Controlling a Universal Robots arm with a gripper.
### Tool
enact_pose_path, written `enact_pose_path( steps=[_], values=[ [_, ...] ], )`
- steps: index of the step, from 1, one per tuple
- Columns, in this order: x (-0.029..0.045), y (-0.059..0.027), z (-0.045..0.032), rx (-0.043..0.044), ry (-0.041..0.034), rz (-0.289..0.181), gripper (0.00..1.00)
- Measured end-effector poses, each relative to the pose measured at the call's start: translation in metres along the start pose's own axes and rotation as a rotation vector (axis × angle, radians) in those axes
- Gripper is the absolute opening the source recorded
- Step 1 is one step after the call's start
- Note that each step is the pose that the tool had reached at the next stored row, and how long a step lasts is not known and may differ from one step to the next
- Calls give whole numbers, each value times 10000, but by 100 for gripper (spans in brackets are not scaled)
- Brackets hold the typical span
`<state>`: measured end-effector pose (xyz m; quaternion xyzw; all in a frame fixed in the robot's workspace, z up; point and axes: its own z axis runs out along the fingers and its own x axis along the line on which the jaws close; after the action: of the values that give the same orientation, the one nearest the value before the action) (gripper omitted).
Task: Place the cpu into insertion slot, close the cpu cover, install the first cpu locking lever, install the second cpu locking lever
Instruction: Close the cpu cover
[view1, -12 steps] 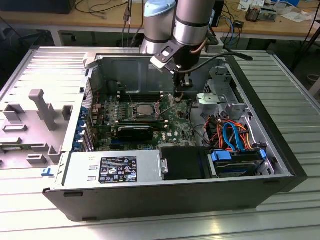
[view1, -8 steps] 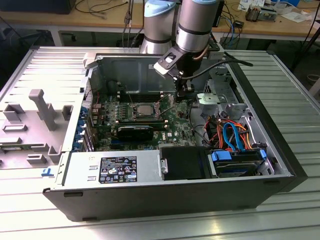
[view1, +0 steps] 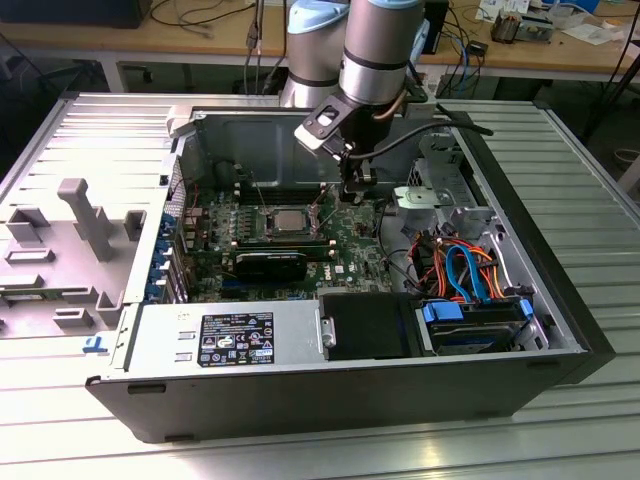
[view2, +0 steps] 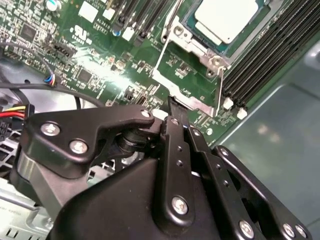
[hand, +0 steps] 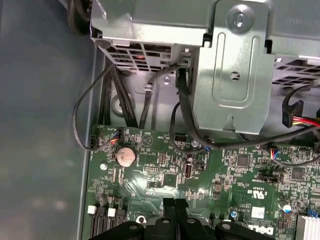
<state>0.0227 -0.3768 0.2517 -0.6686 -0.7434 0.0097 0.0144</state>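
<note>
The cpu (view2: 227, 19) lies flat in the insertion slot (view2: 212, 42), its dull silver top facing up, so the first step looks done. In the second wrist view a silvery frame plate stands tilted up off the socket's side. I take it for the cpu cover (view2: 192, 45), still raised open and yet to be closed.

Two thin wire levers run along the socket's sides: the first lever (view2: 163, 45) and the second lever (view2: 220, 92). In the exterior view they seem to stand up at a slant from the socket rather than lie tucked under their catches. By my judgement both locking steps are left to do.

My fingers (view2: 172, 107) are pinched together with nothing between them. They hang low over the green motherboard (view2: 100, 65), just beside the socket's corner on the exterior view's right and near the second lever. I cannot tell whether they touch anything.

Black memory slots (view2: 260, 65) run along the far side of the socket. In the first wrist view a round coin battery (hand: 125, 156) sits on the board, and black cables (hand: 182, 107) drop from a grey metal drive cage (hand: 235, 75). The open computer case (view1: 300, 400) lies on its side on the ribbed metal desk (view1: 590, 200).
</note>
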Motion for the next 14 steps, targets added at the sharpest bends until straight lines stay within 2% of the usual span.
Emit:
enact_pose_path(
  steps=[11, 14],
  values=[
    [24, -216, 14, -7, 11, -1, 11],
    [33, -302, 32, -7, 11, -1, 11]
  ],
)
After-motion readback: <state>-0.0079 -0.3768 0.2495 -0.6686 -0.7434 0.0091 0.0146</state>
